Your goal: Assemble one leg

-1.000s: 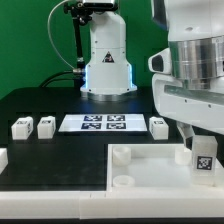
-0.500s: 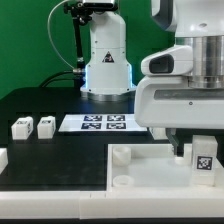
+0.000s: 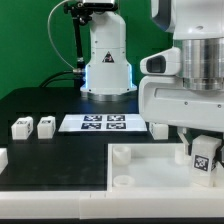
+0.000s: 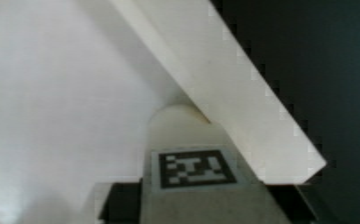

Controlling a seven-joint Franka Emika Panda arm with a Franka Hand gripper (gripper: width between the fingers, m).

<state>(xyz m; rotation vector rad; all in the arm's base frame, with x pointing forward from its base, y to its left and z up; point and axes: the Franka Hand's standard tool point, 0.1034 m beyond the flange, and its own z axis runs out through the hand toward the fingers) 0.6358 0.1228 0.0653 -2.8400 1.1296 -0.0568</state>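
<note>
My gripper (image 3: 203, 158) is shut on a leg (image 3: 204, 152), a small white block with a black-and-white tag on its face. It holds the leg upright at the near corner of the large flat white tray-like piece (image 3: 140, 178), on the exterior view's right. In the wrist view the leg (image 4: 195, 150) stands between my dark fingers (image 4: 127, 204), close against the tray's raised rim (image 4: 221, 80); my gripper (image 4: 203, 208) grips its sides. I cannot tell whether the leg's base is touching the tray.
Two loose legs (image 3: 22, 127) (image 3: 45, 126) lie on the black table at the exterior view's left, a third (image 3: 160, 127) shows partly behind my hand. The marker board (image 3: 103, 123) lies in the middle at the back. A corner socket (image 3: 120, 155) rises from the tray.
My hand has turned about its axis, so its wide body now faces the camera. The leg has stayed at the tray's corner, still gripped.
</note>
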